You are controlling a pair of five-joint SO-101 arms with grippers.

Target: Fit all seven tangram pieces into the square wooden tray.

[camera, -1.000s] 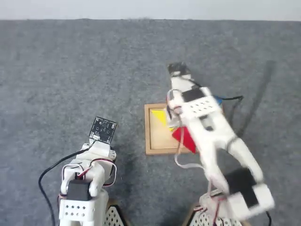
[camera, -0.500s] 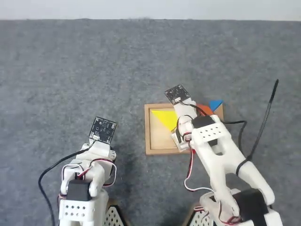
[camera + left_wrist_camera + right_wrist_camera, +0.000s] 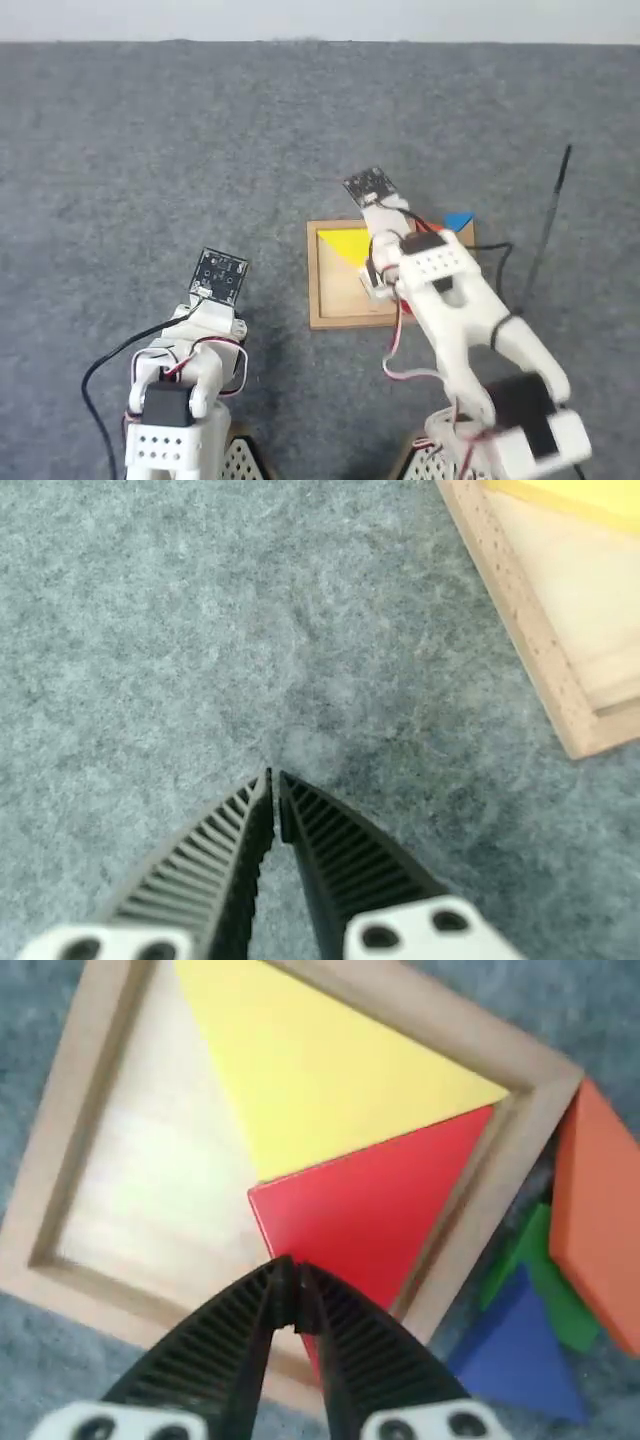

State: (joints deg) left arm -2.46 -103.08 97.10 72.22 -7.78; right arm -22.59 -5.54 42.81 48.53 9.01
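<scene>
Zero gap: right end effector (image 3: 293,1266) above red piece (image 3: 390,1210).

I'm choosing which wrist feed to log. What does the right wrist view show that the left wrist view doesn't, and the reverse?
Right wrist view, not left: the right gripper, shut, over the red triangle, plus an orange piece, a green piece and a blue piece outside the rim of the wooden tray. Left wrist view, not right: the left gripper, shut, above the grey carpet. Both: the wooden tray, the yellow triangle in it, and grey carpet.
</scene>
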